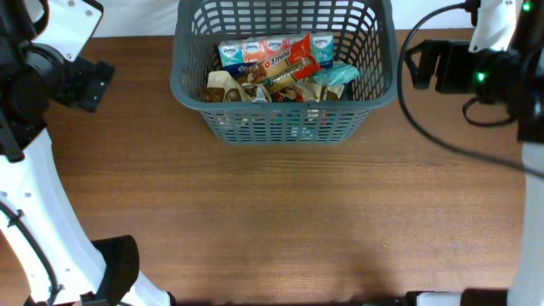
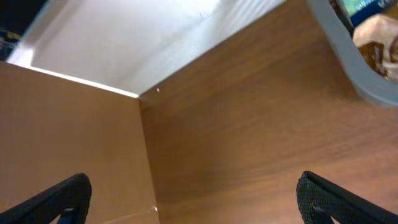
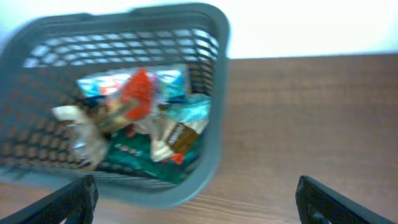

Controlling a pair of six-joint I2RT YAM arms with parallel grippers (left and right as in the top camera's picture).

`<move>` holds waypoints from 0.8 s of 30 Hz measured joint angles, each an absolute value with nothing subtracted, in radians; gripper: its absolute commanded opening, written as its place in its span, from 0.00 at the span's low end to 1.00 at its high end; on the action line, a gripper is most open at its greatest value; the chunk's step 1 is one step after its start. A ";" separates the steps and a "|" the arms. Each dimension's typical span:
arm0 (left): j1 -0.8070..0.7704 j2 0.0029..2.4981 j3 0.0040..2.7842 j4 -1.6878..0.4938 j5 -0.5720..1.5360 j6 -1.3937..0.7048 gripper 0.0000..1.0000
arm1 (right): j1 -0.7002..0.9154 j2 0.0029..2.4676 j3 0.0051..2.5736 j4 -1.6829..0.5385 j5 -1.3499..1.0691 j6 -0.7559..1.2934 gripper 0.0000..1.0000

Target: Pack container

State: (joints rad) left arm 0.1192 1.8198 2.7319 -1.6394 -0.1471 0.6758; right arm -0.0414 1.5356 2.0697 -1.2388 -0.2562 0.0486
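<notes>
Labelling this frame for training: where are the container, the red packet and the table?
container point(image 1: 255, 126), overhead view, front lattice wall.
red packet point(image 1: 289, 55), overhead view, its middle.
table point(image 1: 280, 212), overhead view, bare wood.

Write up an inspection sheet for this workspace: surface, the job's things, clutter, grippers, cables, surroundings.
surface: brown wooden table, no spills or damage seen
job's things: container, a grey slotted basket at the far middle of the table, upright; snack packets piled inside, a red packet on top
clutter: nothing seen
grippers: left gripper open and holding nothing, over the table beside the basket's rim; right gripper open and holding nothing, aimed at the basket's right end
cables: black cable loops from the right arm over the table, right of the basket
surroundings: white backdrop behind the table's far edge
</notes>
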 measured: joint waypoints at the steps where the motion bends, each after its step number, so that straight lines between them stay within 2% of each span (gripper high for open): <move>1: 0.119 1.820 2.732 -1.649 -0.147 0.676 0.99 | -0.028 1.512 2.070 -1.238 -0.256 0.049 0.99; 4: 0.119 1.820 2.732 -1.677 -0.147 0.676 0.99 | -0.005 1.427 2.065 -1.217 -0.221 0.002 0.99; 9: 0.119 1.820 2.732 -1.683 -0.147 0.676 0.99 | -0.005 1.232 1.899 -1.010 -0.089 -0.051 0.99; 17: 0.119 1.820 2.732 -1.684 -0.147 0.675 0.99 | -0.005 0.862 1.215 -0.361 0.047 -0.065 0.99; 24: 0.119 1.820 2.732 -1.685 -0.147 0.675 0.99 | -0.005 0.593 0.829 -0.208 0.071 -0.071 0.99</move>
